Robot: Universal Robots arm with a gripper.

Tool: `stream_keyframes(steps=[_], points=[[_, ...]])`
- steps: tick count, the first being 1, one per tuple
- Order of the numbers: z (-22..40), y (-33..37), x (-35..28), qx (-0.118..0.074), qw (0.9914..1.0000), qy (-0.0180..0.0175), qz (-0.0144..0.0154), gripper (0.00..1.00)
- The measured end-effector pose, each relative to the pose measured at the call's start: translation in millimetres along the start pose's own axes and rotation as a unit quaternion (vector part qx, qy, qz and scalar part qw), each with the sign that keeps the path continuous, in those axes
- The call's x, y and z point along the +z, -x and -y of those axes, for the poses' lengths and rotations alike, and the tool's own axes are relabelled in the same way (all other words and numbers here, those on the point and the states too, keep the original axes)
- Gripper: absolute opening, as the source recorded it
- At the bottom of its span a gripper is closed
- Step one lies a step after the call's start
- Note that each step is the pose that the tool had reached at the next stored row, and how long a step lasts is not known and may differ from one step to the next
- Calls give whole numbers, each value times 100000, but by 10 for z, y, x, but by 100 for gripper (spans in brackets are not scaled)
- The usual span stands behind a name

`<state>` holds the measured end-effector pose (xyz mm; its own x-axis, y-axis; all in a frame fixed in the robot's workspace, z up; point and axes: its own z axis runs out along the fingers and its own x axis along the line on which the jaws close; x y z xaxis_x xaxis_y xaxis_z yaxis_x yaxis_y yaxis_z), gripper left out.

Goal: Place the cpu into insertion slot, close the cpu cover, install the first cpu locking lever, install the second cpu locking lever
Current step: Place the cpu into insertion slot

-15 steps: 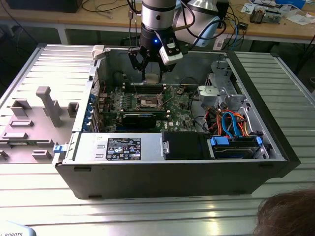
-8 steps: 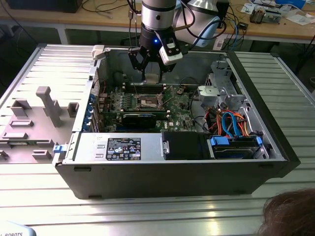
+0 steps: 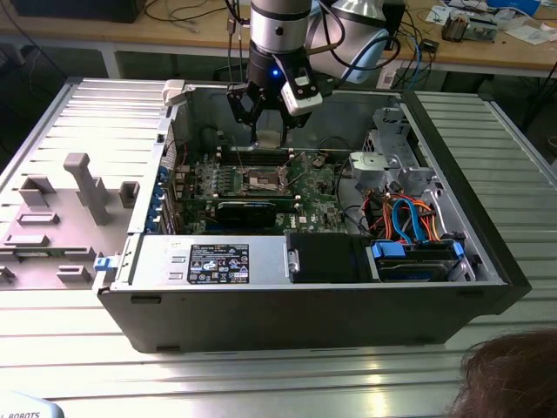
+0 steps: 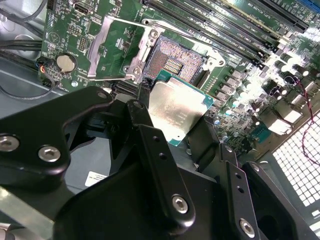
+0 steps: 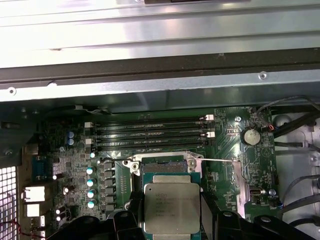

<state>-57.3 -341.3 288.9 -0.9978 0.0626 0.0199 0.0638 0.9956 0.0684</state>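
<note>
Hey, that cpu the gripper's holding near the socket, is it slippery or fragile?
Probably stiff: the cpu looks flat and unbent in the gripper. Its smooth metal top and thin edges could slip. Likely light, since it is so thin.

Hangs near-vertical from the top of the exterior view, silver arm (image 3: 280,26) pointing straight down, blue light (image 3: 277,71) glowing at the wrist, black gripper (image 3: 268,129) at the very end. Grips the cpu (image 4: 176,112) between two black fingers (image 4: 142,117) in both wrist views, one finger pressed to each opposite edge, metal top facing the cameras. Holds it aloft, jaws closed snugly on the chip's sides, black bolted linkage bars spreading back toward the wrist on either side.
</note>
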Motion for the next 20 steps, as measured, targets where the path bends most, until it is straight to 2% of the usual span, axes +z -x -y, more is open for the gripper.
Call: stream_keyframes(steps=[20], points=[[0,0,2,697,99998,12,45,55]])
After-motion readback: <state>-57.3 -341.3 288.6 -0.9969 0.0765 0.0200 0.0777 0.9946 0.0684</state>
